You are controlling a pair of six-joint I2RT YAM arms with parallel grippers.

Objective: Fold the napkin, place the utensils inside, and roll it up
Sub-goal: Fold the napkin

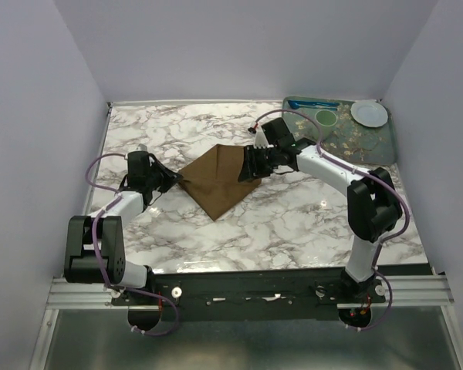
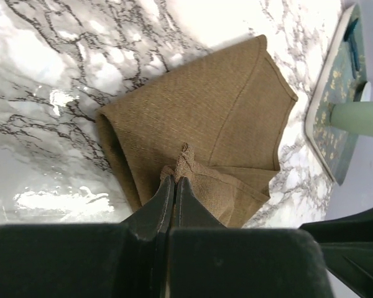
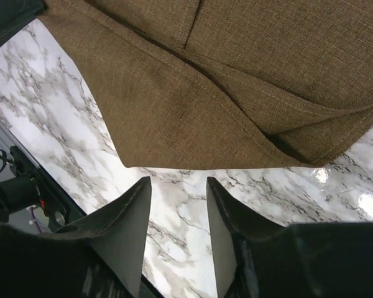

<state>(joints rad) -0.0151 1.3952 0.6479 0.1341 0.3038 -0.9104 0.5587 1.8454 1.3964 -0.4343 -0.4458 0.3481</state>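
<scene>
Brown napkin (image 1: 218,179) lies folded in the middle of the marble table (image 1: 293,220), its left corner pinched tight in the left claw (image 2: 176,181); the right claw (image 3: 178,181) stands apart, empty, just beside the cloth's right edge

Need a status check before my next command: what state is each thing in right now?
Napkin: folded in layers, one corner pinched up.
Left gripper: shut on the napkin's corner.
Right gripper: open, nothing between its fingers, just off the napkin's edge.
Cup: upright on the tray.
Blue utensil: lying on the tray.
Plate: flat on the tray.
</scene>
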